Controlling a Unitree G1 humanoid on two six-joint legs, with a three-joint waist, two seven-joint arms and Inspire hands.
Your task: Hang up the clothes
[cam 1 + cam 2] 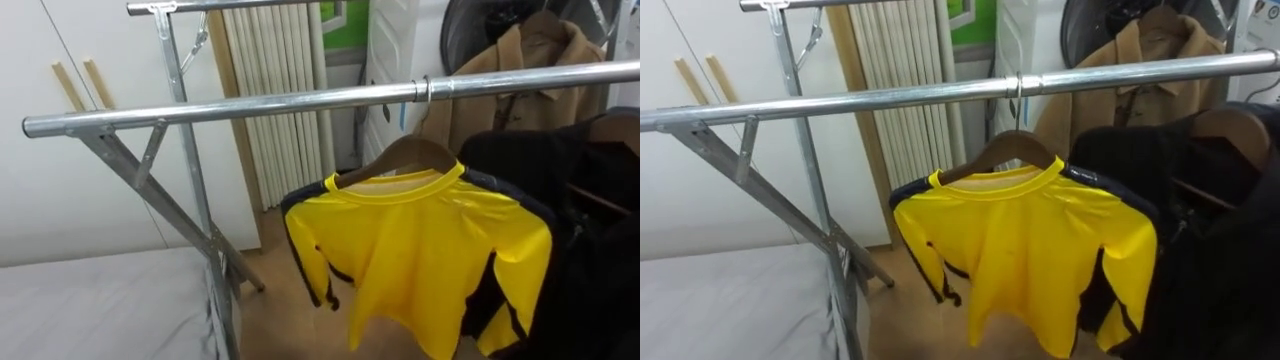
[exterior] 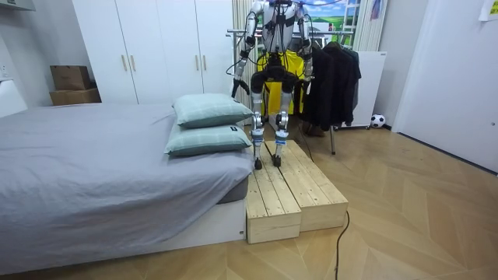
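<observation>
Robot stands on the wooden platform (image 2: 296,190) by the bed (image 1: 90,300), facing the rack. Left hand (image 2: 240,84) and right hand (image 2: 308,76) are low by its hips; left is open; right, open or closed: cannot tell. Yellow shirt (image 1: 420,260) hangs on a wooden hanger (image 1: 397,155), hooked over the rail (image 1: 250,105) right of its middle, touching the dark clothes (image 1: 590,230). Judged light, limp, slippery: hold the hanger's neck, not the cloth. Tan coat (image 1: 530,70) hangs behind.
</observation>
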